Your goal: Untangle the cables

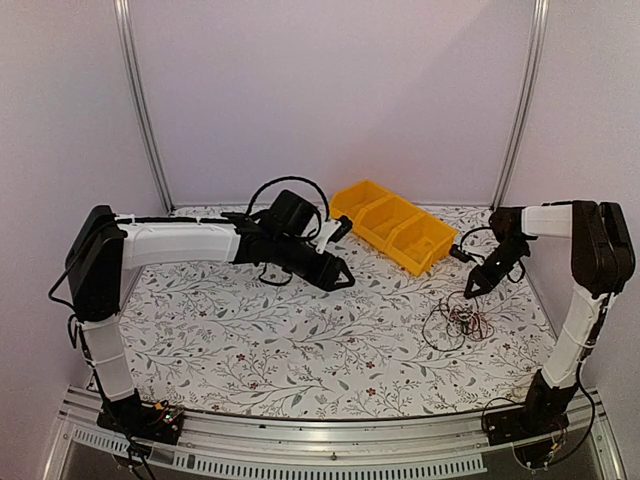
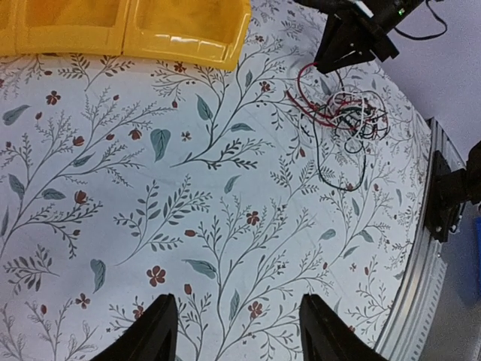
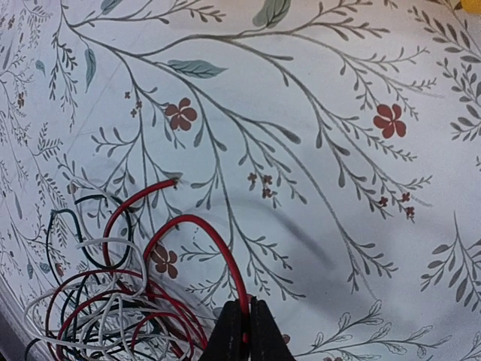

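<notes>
One red cable (image 3: 197, 219) sat clamped in the right hand (image 3: 242, 331); left hand (image 2: 237, 331) stood apart, empty. A slow pull clear of the bundle (image 3: 105, 308) seemed best.

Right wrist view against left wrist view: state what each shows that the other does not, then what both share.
Only right wrist: the close view of the right gripper pinched shut on a red cable. Only left wrist: the left gripper open and holding nothing, and the metal rail. Both: the cables tangled on the floral cloth, and at least an edge of the yellow bins.
</notes>
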